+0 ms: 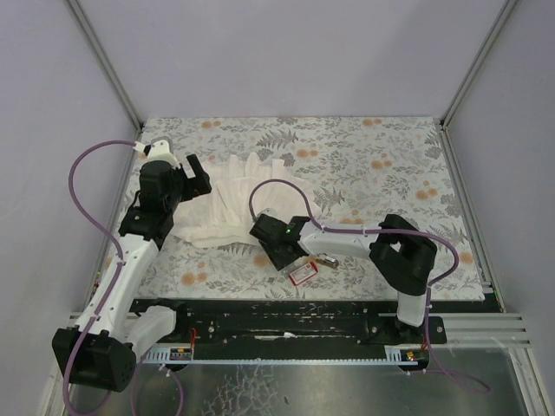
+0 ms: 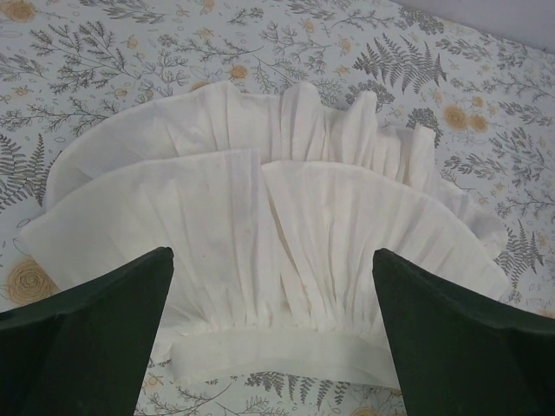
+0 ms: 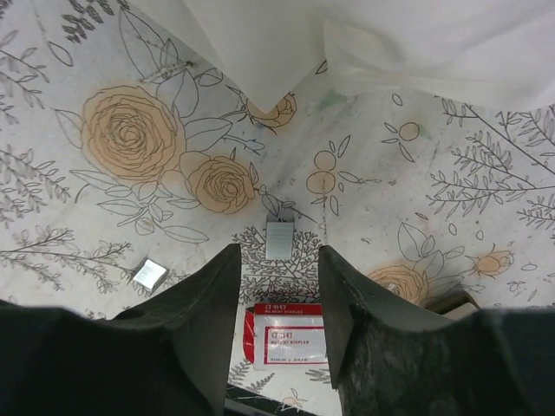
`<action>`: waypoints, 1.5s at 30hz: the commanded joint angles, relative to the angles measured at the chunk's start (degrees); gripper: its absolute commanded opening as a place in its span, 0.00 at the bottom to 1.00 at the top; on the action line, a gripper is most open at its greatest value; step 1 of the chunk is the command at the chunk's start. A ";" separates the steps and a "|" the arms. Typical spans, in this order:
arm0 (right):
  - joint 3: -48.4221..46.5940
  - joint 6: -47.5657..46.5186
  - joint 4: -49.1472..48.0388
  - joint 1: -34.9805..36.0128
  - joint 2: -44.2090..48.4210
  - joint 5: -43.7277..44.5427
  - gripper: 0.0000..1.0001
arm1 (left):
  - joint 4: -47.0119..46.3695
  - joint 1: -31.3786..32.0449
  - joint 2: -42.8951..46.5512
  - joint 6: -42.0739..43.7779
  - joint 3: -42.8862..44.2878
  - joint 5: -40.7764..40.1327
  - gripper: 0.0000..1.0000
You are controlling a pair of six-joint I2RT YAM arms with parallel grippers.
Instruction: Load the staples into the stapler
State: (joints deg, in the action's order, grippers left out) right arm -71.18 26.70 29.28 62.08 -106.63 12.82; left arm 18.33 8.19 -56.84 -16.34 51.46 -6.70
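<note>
A short silvery strip of staples (image 3: 280,240) lies flat on the floral mat just ahead of my right gripper's (image 3: 276,256) fingertips. The jaws stand part-way open with nothing between them. A second strip (image 3: 149,274) lies to the left. The red staple box (image 3: 290,338) with its white label shows below, between the fingers. From above, the right gripper (image 1: 286,258) hovers beside the red box (image 1: 303,274), and the small stapler (image 1: 327,260) lies just to its right. My left gripper (image 2: 270,253) is wide open over the white cloth, holding nothing.
The big white pleated cloth (image 1: 230,204) is spread over the mat's left-middle, under the left gripper (image 1: 195,178); its edge (image 3: 390,43) reaches the top of the right wrist view. The mat's front edge and a black rail (image 1: 286,316) run just in front of the red box.
</note>
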 commanded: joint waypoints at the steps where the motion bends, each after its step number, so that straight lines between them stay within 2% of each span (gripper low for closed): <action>1: -2.82 0.02 -0.72 0.07 -1.45 2.72 0.46 | -3.66 -0.28 -0.67 1.67 0.02 -0.33 0.97; 16: -3.77 0.06 -1.15 0.07 -4.54 3.92 0.35 | -3.56 -0.32 -1.66 1.57 0.30 0.48 0.97; 33: -0.72 1.69 -0.39 0.07 -3.53 2.48 0.34 | -3.65 -0.28 -1.42 1.48 0.37 0.61 0.97; 45: 2.09 3.00 0.16 0.06 -2.54 0.75 0.28 | -3.83 -0.27 -1.43 1.22 0.39 0.87 0.97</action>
State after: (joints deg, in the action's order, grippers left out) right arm -71.16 28.60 26.22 62.08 -109.47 14.13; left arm 18.31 8.19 -58.43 -15.90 51.46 -6.42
